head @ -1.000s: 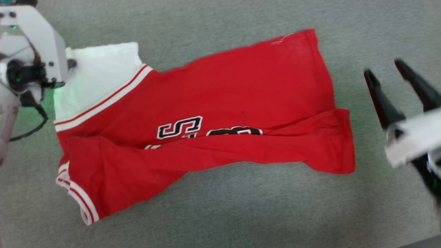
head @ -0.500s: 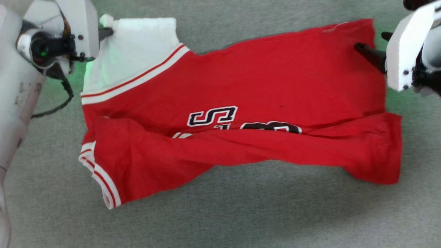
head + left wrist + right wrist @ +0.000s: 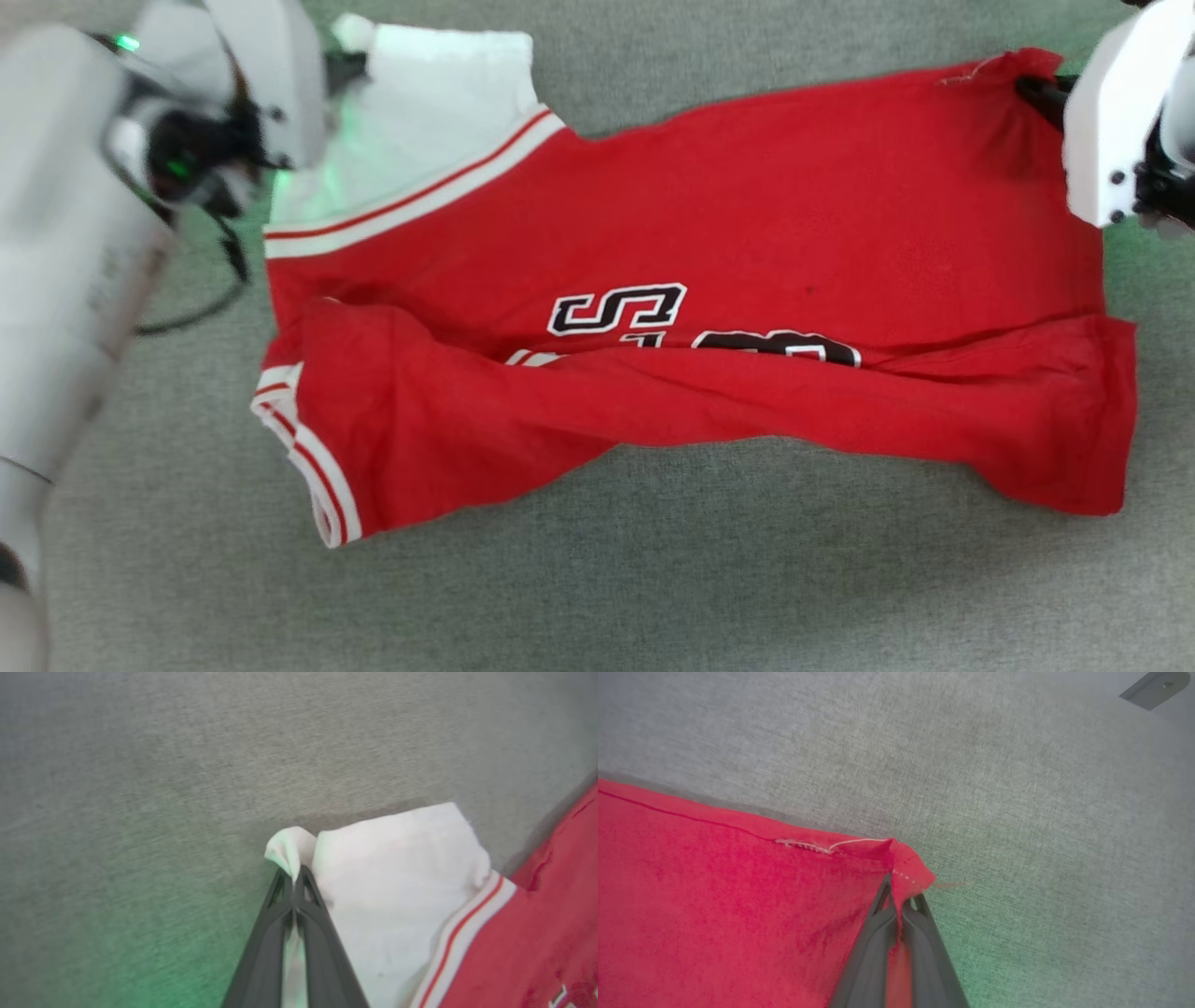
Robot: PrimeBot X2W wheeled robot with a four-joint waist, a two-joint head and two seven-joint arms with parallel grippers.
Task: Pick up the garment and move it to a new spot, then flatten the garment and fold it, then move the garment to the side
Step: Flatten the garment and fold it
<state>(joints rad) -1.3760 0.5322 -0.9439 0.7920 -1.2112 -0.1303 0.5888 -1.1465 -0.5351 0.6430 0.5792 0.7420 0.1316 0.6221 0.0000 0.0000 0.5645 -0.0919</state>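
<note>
Right gripper (image 3: 901, 891): closed on the far hem corner (image 3: 908, 861) of the garment (image 3: 747, 224), with red cloth pinched between the two dark fingers. A second earlier it stands wide open, well apart from the shirt on the right. Change: from free to gripping.

Left gripper (image 3: 294, 877): closed on the outer corner of the white sleeve (image 3: 397, 872), with a small peak of white cloth poking up past the fingertips. It sits at this same corner in the earlier head views.

Garment: spread on the grey cloth surface (image 3: 607, 579), sleeve end to the robot's left and hem to its right. The near long edge is folded over and hides the lower half of the black-and-white lettering (image 3: 616, 310). The shirt's place in the head view differs from before, but the whole picture has shifted with it, so this is the camera, not the cloth.

Condition: the hem puckers at the right fingers. Whether either corner is yet clear of the surface is hard to tell, since the left arm is blurred in the head view.

Bearing on task: both far corners are now held, one per arm, so the far edge looks ready to be folded over toward the near side. The near fold-over is a fold already made; folding the far side over it is not yet done.
</note>
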